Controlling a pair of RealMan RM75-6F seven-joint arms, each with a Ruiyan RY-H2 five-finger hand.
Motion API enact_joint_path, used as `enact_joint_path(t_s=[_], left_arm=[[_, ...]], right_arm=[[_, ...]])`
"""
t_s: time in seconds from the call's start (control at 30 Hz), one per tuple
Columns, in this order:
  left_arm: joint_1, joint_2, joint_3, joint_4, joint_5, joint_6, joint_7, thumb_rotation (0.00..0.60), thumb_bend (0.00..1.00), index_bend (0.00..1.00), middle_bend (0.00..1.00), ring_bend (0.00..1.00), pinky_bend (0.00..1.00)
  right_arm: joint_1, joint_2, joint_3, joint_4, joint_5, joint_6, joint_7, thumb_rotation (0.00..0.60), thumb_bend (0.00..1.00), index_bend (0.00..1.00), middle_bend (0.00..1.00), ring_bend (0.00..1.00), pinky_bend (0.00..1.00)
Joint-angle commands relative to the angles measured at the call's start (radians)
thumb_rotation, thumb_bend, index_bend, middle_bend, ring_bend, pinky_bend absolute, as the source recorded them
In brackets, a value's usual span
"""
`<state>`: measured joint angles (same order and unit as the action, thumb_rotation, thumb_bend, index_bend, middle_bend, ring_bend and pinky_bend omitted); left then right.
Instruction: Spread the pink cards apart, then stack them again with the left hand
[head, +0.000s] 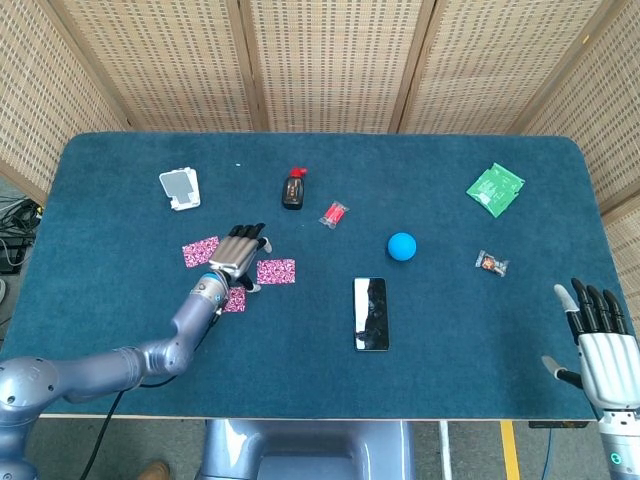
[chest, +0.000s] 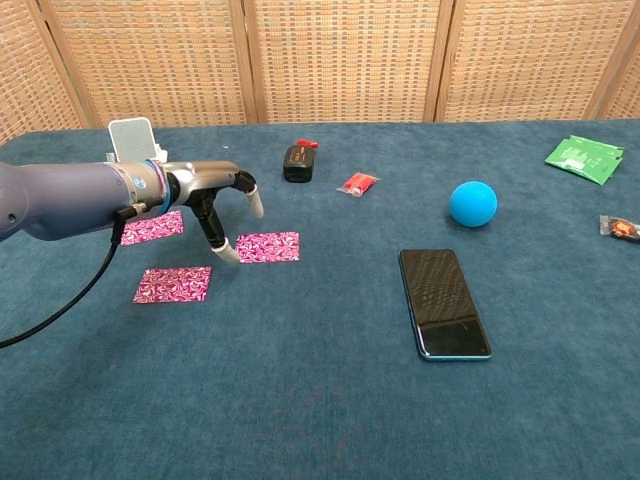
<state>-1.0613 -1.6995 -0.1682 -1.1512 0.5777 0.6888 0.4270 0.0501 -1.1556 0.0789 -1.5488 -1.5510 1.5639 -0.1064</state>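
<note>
Now three pink patterned cards lie apart on the dark blue felt table (chest: 320, 400): the far-left pink card (chest: 153, 227) sits partly behind the forearm, the near pink card (chest: 173, 284) lies closest to the table's front edge, and the right pink card (chest: 267, 247) lies flat just beside the left hand (chest: 215, 195). That hand reaches over the cards with its fingers spread and pointing downward, holding nothing; one fingertip (chest: 229, 250) hangs at the left edge of the right card, though whether it touches is unclear. From the head view the right hand (head: 600, 350) is at the table's front right corner, fingers upright and apart, empty. Farther back stand a small white phone stand (chest: 131, 135), a black bottle with a red cap (chest: 298, 161) and a red wrapped sweet (chest: 357, 183); a blue ball (chest: 473, 203) and a black smartphone (chest: 443, 302) lie to the right, with a green foil packet (chest: 583, 157) near the far right edge
</note>
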Motion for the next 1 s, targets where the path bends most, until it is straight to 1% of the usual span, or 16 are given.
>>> enact_joint_path(t_s=[0.03,0.27,0.37,0.7,0.73,0.8,0.87,1.0], left_arm=[[-0.018,-0.028,-0.009,0.038,-0.027,-0.016,0.007,0.600,0.17,0.30,0.00,0.00,0.00],[-0.055,-0.071,-0.009,0.093,-0.085,-0.050,0.041,0.600,0.17,0.31,0.00,0.00,0.00],[-0.069,-0.086,-0.012,0.113,-0.109,-0.056,0.051,0.600,0.19,0.33,0.00,0.00,0.00],[-0.078,-0.104,0.000,0.137,-0.141,-0.061,0.071,0.600,0.19,0.39,0.00,0.00,0.00],[-0.078,-0.104,0.002,0.138,-0.147,-0.061,0.074,0.600,0.19,0.41,0.00,0.00,0.00],[-0.077,-0.105,0.001,0.137,-0.154,-0.055,0.076,0.600,0.19,0.48,0.00,0.00,0.00],[-0.075,-0.105,0.002,0.136,-0.151,-0.048,0.076,0.600,0.19,0.53,0.00,0.00,0.00],[-0.070,-0.103,0.003,0.129,-0.149,-0.039,0.078,0.600,0.19,0.59,0.00,0.00,0.00]], right_arm=[[0.002,0.001,0.002,0.002,0.004,-0.003,0.008,0.600,0.00,0.00,0.00,0.00,0.00],[0.008,-0.002,0.010,0.015,0.026,-0.020,0.018,0.600,0.00,0.00,0.00,0.00,0.00],[0.010,-0.004,0.013,0.020,0.033,-0.022,0.018,0.600,0.00,0.00,0.00,0.00,0.00],[0.011,-0.004,0.013,0.024,0.037,-0.025,0.025,0.600,0.00,0.00,0.00,0.00,0.00],[0.011,-0.004,0.013,0.024,0.037,-0.025,0.025,0.600,0.00,0.00,0.00,0.00,0.00],[0.012,-0.002,0.013,0.021,0.037,-0.025,0.025,0.600,0.00,0.00,0.00,0.00,0.00],[0.011,-0.001,0.012,0.021,0.036,-0.024,0.026,0.600,0.00,0.00,0.00,0.00,0.00],[0.011,0.000,0.010,0.020,0.034,-0.024,0.030,0.600,0.00,0.00,0.00,0.00,0.00]])
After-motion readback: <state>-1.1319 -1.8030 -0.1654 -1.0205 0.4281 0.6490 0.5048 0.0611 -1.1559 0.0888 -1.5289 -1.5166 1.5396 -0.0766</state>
